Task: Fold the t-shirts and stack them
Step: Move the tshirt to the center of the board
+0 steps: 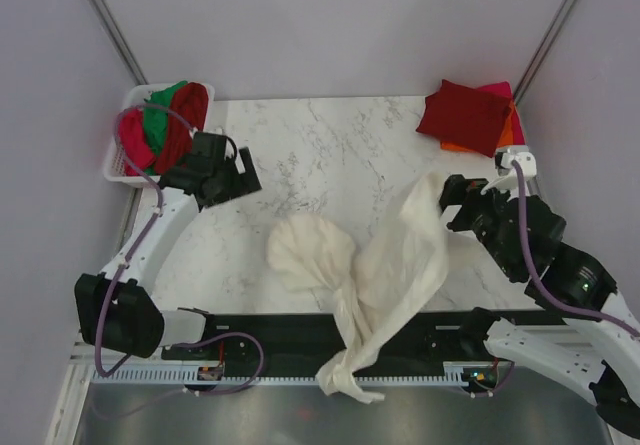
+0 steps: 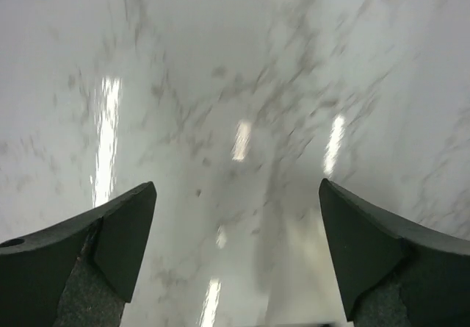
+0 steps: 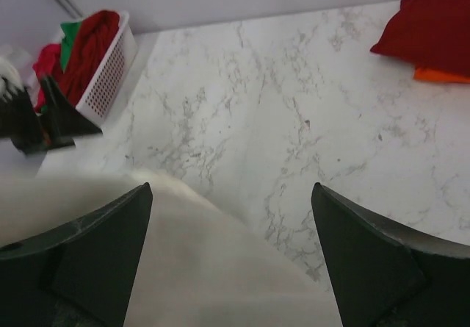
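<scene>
1. Left gripper [image 2: 236,195] is hovering over bare marble table [image 1: 320,145] at 10 o'clock from centre, jaws spread wide, gripping nothing.
2. Right gripper [image 3: 231,195] is sitting at 3 o'clock, fingers parted and released, with cream cloth lying under them.
3. Cream t-shirt [image 1: 375,275] is lying crumpled at centre, one end trailing over the 6 o'clock edge.
4. Folded red stack [image 1: 465,115] is resting at 2 o'clock.
5. Basket [image 1: 115,170] of red and green garments is standing at 10 o'clock.

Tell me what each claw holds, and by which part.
Nothing is gripped. The left claw is open over the table. The right claw is open too, with the far end of the shirt beyond its fingertips, unclamped.
</scene>
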Controlling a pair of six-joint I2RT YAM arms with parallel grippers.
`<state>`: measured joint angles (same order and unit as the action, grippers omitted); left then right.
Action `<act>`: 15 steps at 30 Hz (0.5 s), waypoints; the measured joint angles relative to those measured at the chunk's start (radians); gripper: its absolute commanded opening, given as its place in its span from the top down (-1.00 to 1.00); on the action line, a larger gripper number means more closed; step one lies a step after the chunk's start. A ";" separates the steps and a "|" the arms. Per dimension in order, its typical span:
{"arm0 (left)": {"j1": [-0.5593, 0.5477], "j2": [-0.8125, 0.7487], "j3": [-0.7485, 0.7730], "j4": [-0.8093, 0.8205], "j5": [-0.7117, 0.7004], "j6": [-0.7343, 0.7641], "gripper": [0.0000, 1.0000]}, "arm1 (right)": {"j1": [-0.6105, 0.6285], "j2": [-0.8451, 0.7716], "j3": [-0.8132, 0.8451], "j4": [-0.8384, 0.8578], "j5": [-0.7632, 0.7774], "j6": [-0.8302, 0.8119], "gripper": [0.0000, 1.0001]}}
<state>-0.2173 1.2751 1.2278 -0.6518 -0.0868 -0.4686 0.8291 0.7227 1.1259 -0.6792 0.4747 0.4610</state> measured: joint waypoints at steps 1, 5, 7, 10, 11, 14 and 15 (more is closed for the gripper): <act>0.000 0.018 -0.069 -0.031 0.023 -0.013 -1.00 | -0.002 -0.015 0.041 -0.021 0.016 0.007 -0.96; 0.000 0.010 -0.212 -0.167 0.072 -0.048 -0.99 | -0.003 0.045 0.070 -0.056 0.042 0.034 -0.96; 0.000 -0.039 -0.210 -0.163 0.081 -0.052 -1.00 | -0.003 0.120 0.027 -0.064 0.026 0.050 -0.96; 0.000 -0.129 -0.196 -0.156 0.095 -0.054 -0.94 | -0.002 0.237 -0.062 -0.077 -0.018 0.077 -0.96; 0.000 -0.158 -0.192 -0.149 0.102 -0.054 -0.93 | -0.002 0.268 -0.090 -0.089 -0.029 0.084 -0.96; -0.017 -0.214 -0.192 -0.133 0.127 -0.055 -0.93 | -0.002 0.308 -0.138 -0.111 -0.033 0.098 -0.96; -0.032 -0.224 -0.198 -0.124 0.136 -0.055 -0.93 | -0.002 0.315 -0.143 -0.111 -0.033 0.101 -0.96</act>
<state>-0.2497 1.0515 1.0294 -0.7753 0.0494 -0.5236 0.8272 1.0378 0.9825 -0.7902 0.4419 0.5625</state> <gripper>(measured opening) 0.971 0.979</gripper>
